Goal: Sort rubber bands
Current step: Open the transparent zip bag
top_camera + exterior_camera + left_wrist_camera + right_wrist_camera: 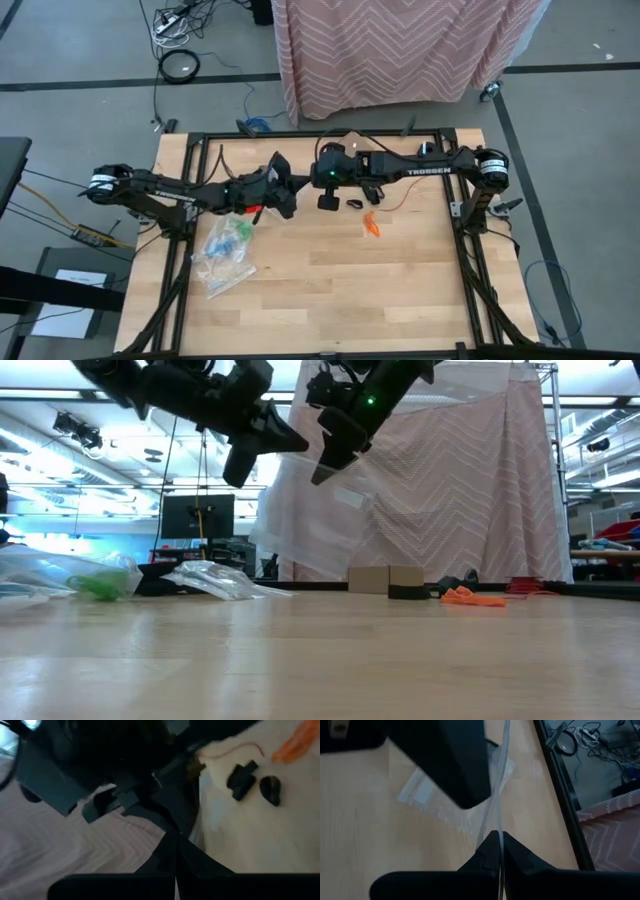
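Both grippers hang above the table's rear half, pinched together on one clear zip bag [300,510]. Left gripper [245,460] is clamped on the bag's edge, and right gripper [328,465] has its fingers [517,855] closed flat on the thin film. Orange rubber bands [371,224] lie on the wood at about four o'clock from the right gripper, near it; a small dark lump [354,204], possibly black bands, sits just beside it at three o'clock. Filled bags [225,250] with green and blue bands lie at seven o'clock from the left gripper. White lettering [436,170] on the right arm reads TROSSEN.
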